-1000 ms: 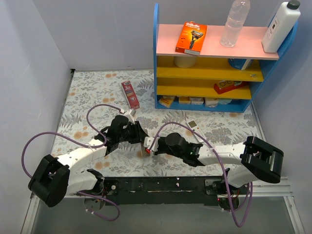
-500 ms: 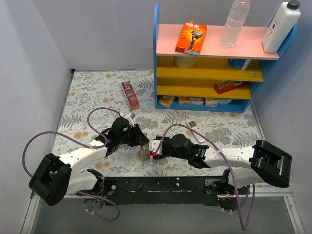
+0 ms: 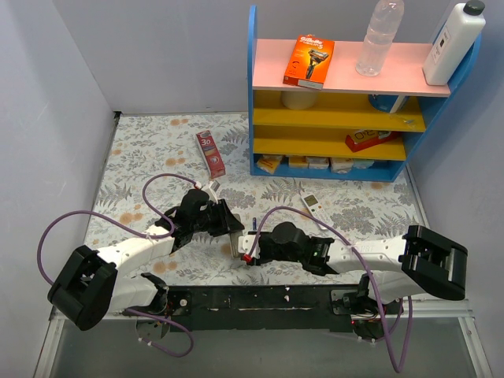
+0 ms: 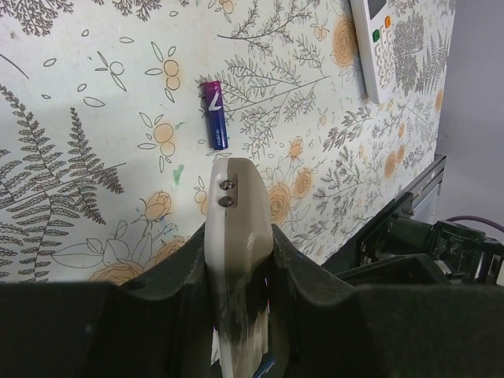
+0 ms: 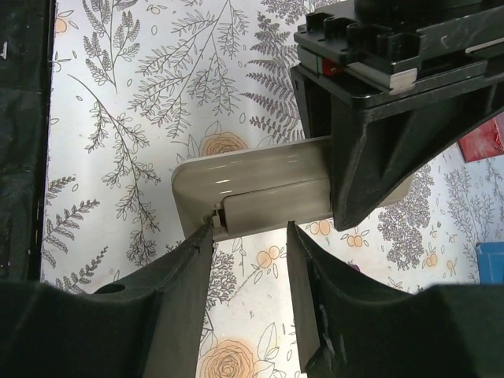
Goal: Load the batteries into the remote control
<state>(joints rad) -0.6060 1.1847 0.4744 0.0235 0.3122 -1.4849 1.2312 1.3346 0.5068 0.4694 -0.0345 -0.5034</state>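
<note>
Closure is recorded at the left gripper [image 3: 225, 221], which is clamped on the sides of the remote control [image 4: 236, 228]. In the left wrist view the beige remote's long axis runs straight out from the gripper. Its rounded free end, marked by two small screws, points forward over the floral cloth [image 4: 94, 157].

One battery [image 4: 215, 116] is seen lying flat on the cloth just beyond that end. It is apart from the remote and touched by neither gripper, and its long axis runs nearly in line with the remote's, slightly tilted.

The right gripper [image 5: 248, 228] is found at the remote's free end with its fingers apart and nothing held; one fingertip is close against the remote's corner. In that view the remote lies crosswise.

Further right, a white keypad handset [image 3: 313, 203] lies on the cloth, with a blue shelf unit [image 3: 253, 94] behind it.
</note>
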